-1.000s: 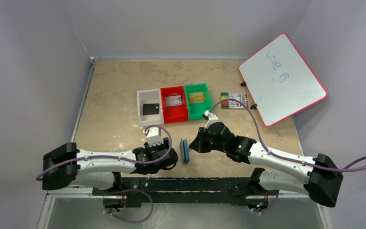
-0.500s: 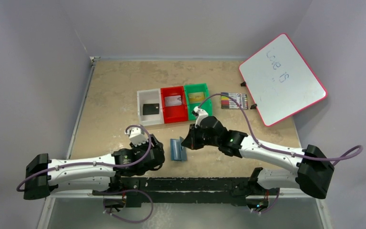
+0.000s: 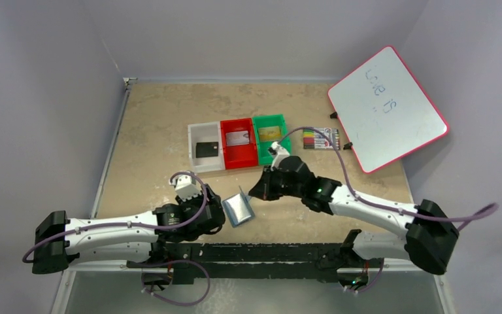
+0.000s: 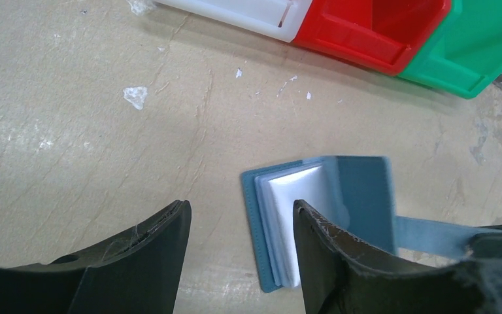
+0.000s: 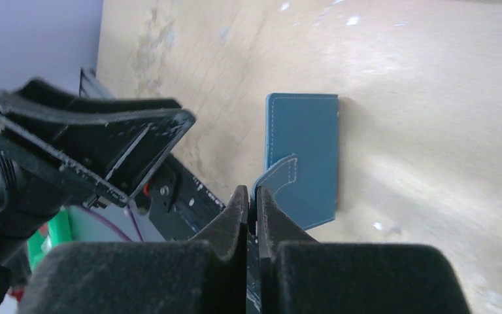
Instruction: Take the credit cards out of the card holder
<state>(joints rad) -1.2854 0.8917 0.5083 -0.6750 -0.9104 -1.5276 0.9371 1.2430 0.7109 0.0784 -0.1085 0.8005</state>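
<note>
right jaws clenched on holder strap | left jaws released, just beside holder | three bins behind, cards inside | markers farther right

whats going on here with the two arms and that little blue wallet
The right gripper is shut on the strap of the teal card holder, which lies open on the table with its pale pockets facing up. The left gripper is open at the holder's edge and holds nothing. Three cards sit in the bins behind: a black card in the white bin, a silver-grey card in the red bin, a gold card in the green bin.
</note>
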